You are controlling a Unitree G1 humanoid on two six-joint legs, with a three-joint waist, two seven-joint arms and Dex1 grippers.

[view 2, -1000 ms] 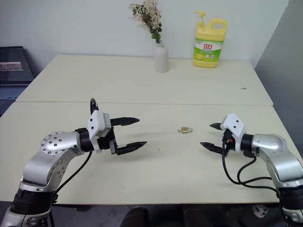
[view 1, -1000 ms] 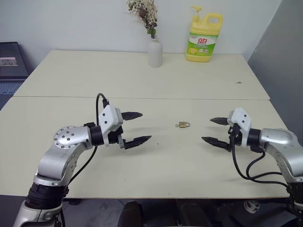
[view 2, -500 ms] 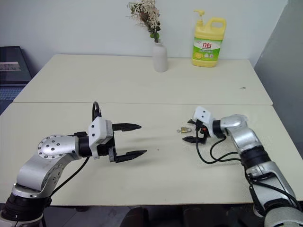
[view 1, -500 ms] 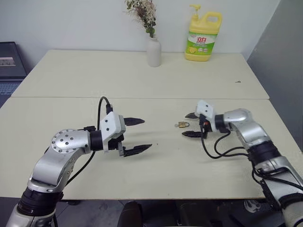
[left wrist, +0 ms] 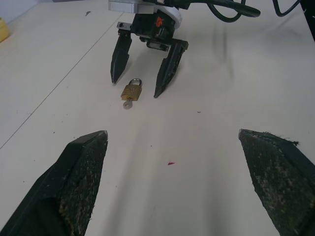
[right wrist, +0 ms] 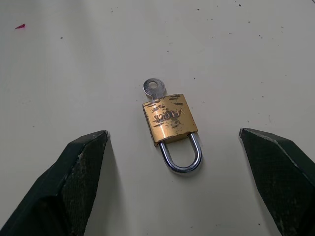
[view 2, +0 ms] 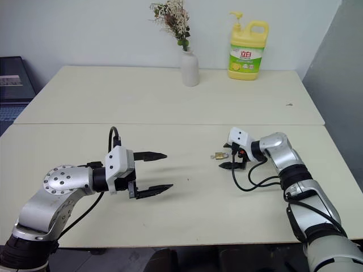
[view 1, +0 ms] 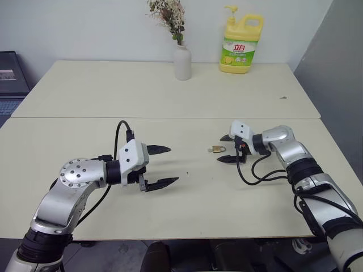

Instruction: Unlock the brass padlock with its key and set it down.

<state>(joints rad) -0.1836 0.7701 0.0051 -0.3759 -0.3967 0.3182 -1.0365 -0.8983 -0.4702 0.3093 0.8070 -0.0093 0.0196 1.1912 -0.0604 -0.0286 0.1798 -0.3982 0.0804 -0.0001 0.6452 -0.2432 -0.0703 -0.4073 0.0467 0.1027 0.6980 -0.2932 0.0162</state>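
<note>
Scuffed brass padlock (right wrist: 170, 119), shiny shackle

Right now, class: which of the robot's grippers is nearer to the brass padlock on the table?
The right. The right gripper sits just beside the brass padlock, its open fingers pointing at it without touching. The left gripper hangs open farther off, across bare table.

Counted items: one brass padlock (right wrist: 172, 133), with one key (right wrist: 153, 89) at its base, lay on the front table (view 1: 187, 204). Two tables stood end to end; the rear table (view 1: 102, 85) carried one white vase (view 1: 182, 62) and one yellow detergent bottle (view 1: 241, 45), at one o'clock from the padlock. Two grippers, left (view 1: 161, 166) and right (view 1: 225, 149), were present.
</note>
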